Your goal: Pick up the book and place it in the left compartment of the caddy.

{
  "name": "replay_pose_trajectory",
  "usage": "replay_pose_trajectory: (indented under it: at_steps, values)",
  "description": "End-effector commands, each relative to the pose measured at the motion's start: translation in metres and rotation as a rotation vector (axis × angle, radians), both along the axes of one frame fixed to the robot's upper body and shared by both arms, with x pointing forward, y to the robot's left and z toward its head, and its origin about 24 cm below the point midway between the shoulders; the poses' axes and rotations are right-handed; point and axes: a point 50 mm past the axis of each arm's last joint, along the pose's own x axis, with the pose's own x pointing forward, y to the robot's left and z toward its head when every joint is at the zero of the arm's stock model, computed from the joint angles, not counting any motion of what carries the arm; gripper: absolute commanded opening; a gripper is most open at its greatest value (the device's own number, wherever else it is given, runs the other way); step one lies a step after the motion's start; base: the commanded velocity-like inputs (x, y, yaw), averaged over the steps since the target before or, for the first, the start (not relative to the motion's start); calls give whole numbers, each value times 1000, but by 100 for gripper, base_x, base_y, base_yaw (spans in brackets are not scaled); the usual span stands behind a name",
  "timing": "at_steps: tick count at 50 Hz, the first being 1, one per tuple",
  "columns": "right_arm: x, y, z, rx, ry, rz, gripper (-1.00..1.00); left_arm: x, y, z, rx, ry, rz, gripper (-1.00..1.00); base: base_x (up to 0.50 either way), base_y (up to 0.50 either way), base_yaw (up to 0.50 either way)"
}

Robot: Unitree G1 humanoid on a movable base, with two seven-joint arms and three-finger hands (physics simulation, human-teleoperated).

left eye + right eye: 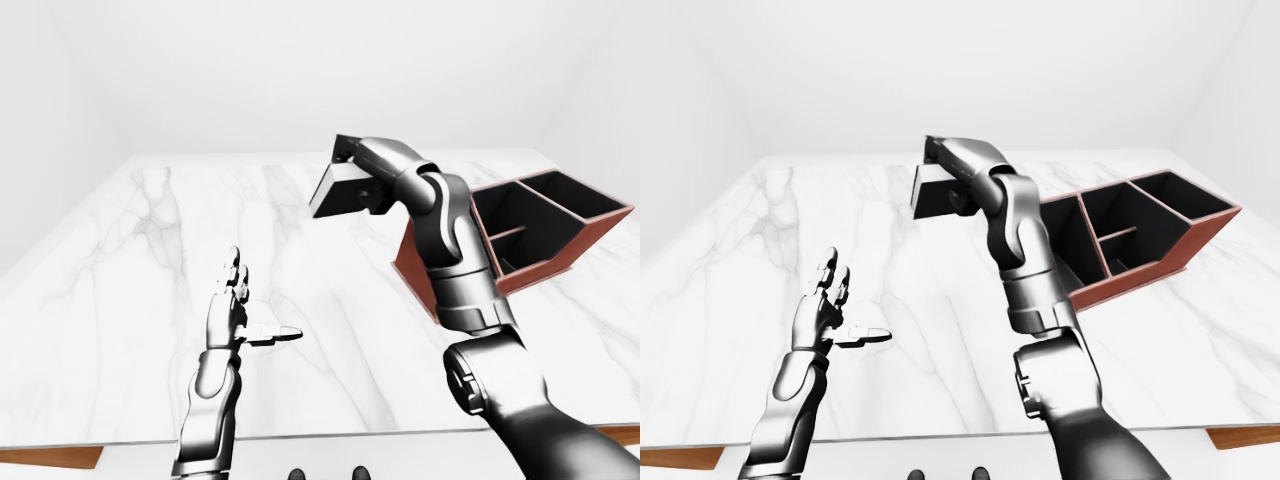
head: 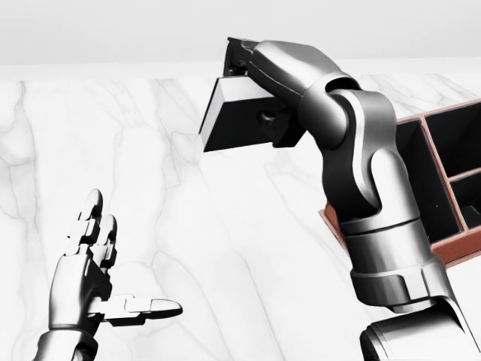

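Right hand [image 2: 259, 75], fingers closed on the dark book [image 2: 240, 116], holds it high above mid-counter [image 1: 150, 260]; left hand [image 2: 90, 278] idles open. The caddy [image 1: 1140, 240] waits by the right edge; a tilted release could snag its rim.

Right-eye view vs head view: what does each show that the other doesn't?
Only the right-eye view shows the whole red-brown caddy with black compartments, all compartments visible, plus the white marble table's wooden near edge and the white walls around it.

Only the head view gives a close look at the dark book and at the right hand's fingers closing over its top edge; here the right arm covers the caddy's left part.

Both show the book lifted off the table in the right hand and the open, empty left hand.
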Motion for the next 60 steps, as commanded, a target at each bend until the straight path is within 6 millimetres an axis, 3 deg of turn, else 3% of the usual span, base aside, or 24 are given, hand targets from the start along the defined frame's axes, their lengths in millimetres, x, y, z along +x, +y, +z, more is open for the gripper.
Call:
replay_pose_trajectory:
  at_steps: [1,9,12,23,35,44,60]
  values:
    - [-29,-37,59,13,-208,-32,-100,1,0,-1,6,5,3,100,0,0,0]
    - [-42,-63,72,36,-275,-64,-100,1,0,-2,8,7,5,100,0,0,0]
    - [-53,-80,77,119,-381,-93,-100,1,0,-3,8,9,6,100,0,0,0]
    - [-76,-110,73,221,-491,-100,-100,1,1,-3,9,11,9,100,0,0,0]
    - [-94,-147,62,522,-644,-155,-100,1,1,-3,9,12,10,100,0,0,0]
    - [-98,-186,27,857,-691,-303,-100,1,1,-4,10,14,12,100,0,0,0]
    - [-99,-215,-40,1151,-704,-639,-100,1,1,-4,11,16,16,100,0,0,0]
